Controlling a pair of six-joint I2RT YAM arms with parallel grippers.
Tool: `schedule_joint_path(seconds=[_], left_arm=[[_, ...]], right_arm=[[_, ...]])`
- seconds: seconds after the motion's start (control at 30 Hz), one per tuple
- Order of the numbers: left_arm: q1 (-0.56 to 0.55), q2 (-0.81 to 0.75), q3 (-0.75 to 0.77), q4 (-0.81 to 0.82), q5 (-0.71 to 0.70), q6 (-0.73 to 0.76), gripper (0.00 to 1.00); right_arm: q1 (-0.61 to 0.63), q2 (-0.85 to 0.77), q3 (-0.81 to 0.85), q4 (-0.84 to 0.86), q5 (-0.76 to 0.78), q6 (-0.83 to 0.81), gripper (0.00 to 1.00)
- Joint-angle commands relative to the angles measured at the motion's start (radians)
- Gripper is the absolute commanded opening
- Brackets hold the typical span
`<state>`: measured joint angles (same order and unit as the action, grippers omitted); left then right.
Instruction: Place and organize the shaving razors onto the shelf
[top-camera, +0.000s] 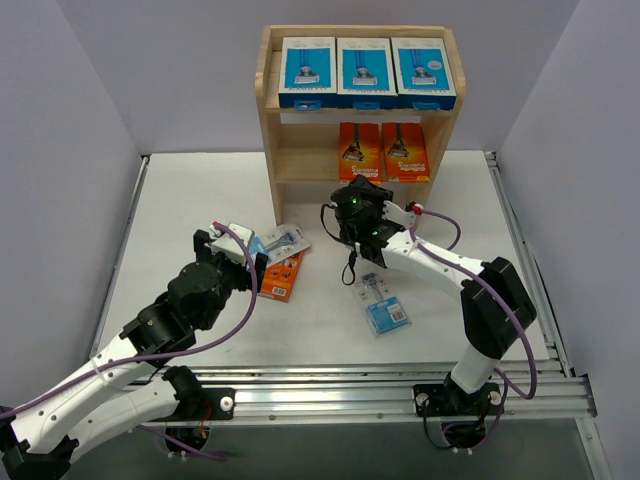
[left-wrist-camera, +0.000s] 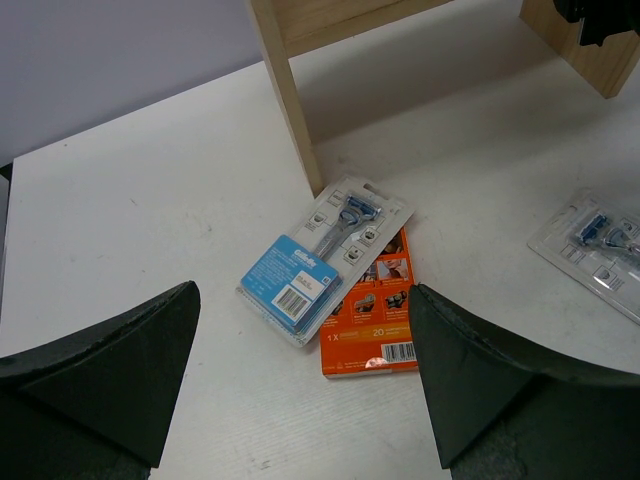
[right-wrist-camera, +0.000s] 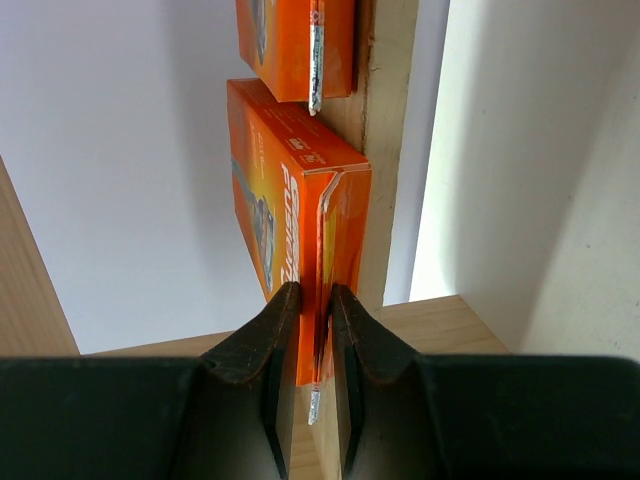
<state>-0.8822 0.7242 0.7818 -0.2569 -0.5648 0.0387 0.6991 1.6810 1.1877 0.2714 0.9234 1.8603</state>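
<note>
The wooden shelf (top-camera: 272, 120) stands at the back. Three blue-and-white razor boxes (top-camera: 365, 70) lie on its top tier. Two orange boxes stand on the middle tier. My right gripper (top-camera: 355, 195) is at the shelf front, shut on the near edge of the left orange box (top-camera: 360, 150). In the right wrist view my gripper (right-wrist-camera: 310, 295) pinches that box (right-wrist-camera: 295, 220), with the other orange box (right-wrist-camera: 290, 45) beyond it. My left gripper (left-wrist-camera: 302, 295) is open above a blister pack (left-wrist-camera: 320, 265) that lies on an orange box (left-wrist-camera: 375, 335) on the table.
A second blister pack (top-camera: 383, 305) lies on the table under my right forearm and also shows in the left wrist view (left-wrist-camera: 595, 250). The shelf's left leg (left-wrist-camera: 285, 90) stands just behind the left-hand packs. The bottom tier (top-camera: 300, 170) shows no packs.
</note>
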Motion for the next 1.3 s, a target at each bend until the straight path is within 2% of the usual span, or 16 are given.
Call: schedule_joint_path(seconds=[0.0,0.63,1.27], left_arm=[[-0.003,0.001,0.002,0.056,-0.009,0.009,0.94],[-0.004,0.012,0.004,0.054,-0.01,0.01,0.94],[-0.003,0.011,0.005,0.051,-0.018,0.012,0.94]], right_arm=[[-0.003,-0.003,0.047,-0.015,0.071,0.057,0.0],[-0.027,-0.023,0.03,-0.032,0.077,0.083,0.0],[-0.055,-0.037,0.024,-0.006,0.043,0.03,0.01]])
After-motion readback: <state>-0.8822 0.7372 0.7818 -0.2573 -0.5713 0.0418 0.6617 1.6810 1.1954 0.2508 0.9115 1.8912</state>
